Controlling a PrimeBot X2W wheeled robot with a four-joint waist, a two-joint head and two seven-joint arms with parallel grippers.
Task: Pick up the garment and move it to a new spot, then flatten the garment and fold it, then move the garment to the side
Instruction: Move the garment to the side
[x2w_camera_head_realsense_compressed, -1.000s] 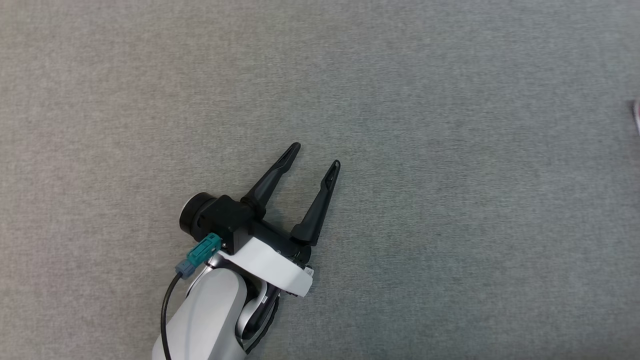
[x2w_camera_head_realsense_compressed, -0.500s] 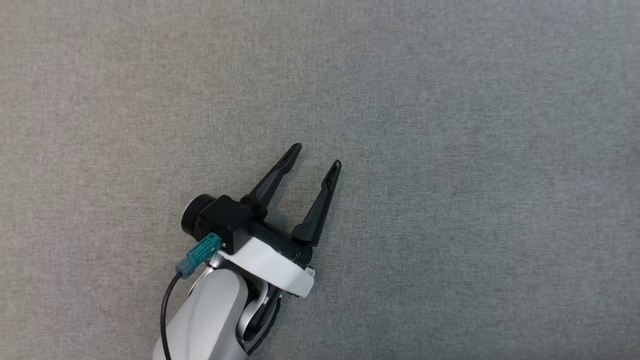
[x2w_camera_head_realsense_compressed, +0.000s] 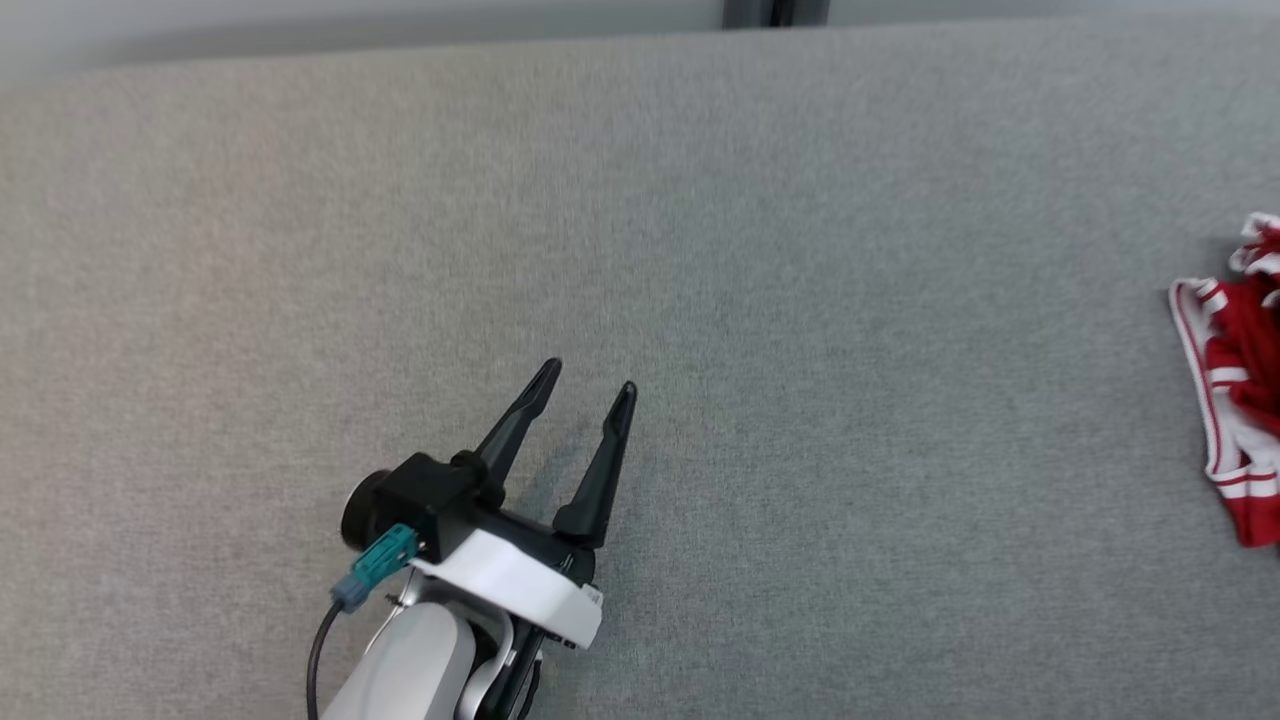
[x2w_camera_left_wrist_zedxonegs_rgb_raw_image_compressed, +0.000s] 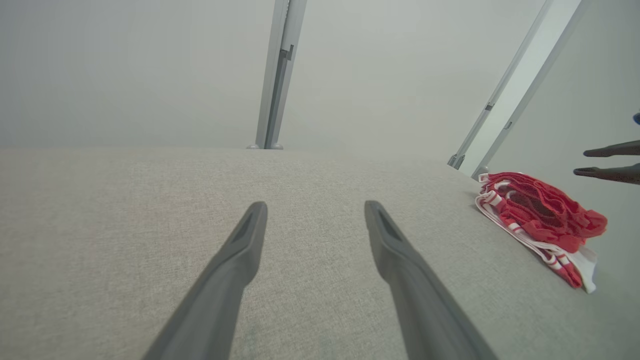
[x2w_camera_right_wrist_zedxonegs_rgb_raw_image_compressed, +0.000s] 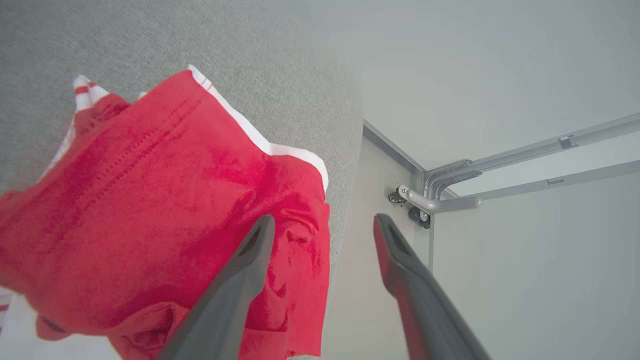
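Head view, desk: a big desk (x2w_camera_head_realsense_compressed: 800, 250) with a grey cloth top.
Head view, left gripper: the left gripper (x2w_camera_head_realsense_compressed: 590, 377) sits low and left of the middle, over bare cloth. Its jaws are wide apart and hold nothing.
Head view, garment: the red and white garment (x2w_camera_head_realsense_compressed: 1235, 400) lies far off at the right side of the desk. The picture's edge cuts part of it off. Its long side runs from near the robot to far from it.
Left wrist view, left gripper: the left gripper (x2w_camera_left_wrist_zedxonegs_rgb_raw_image_compressed: 315, 207) points across the desk, with just grey cloth between its jaws.
Left wrist view, garment: the garment (x2w_camera_left_wrist_zedxonegs_rgb_raw_image_compressed: 540, 210) is a bunched red heap with white stripes. It is off to the right, well apart from these jaws, near the desk's edge.
Left wrist view, right gripper: the right gripper (x2w_camera_left_wrist_zedxonegs_rgb_raw_image_compressed: 582, 162) pokes in from the right, just past the garment and not touching it.
Right wrist view, right gripper: the right gripper (x2w_camera_right_wrist_zedxonegs_rgb_raw_image_compressed: 324, 220) has its jaws spread wide and grasps nothing.
Right wrist view, garment: the garment (x2w_camera_right_wrist_zedxonegs_rgb_raw_image_compressed: 150, 190) is close under these jaws, to their left, right at the desk's edge.
Nearer arm: the right one, by a lot.
My guess: the garment looks already put at the side, so the job seems almost done.
Writing: I can read no words or brand on the garment.
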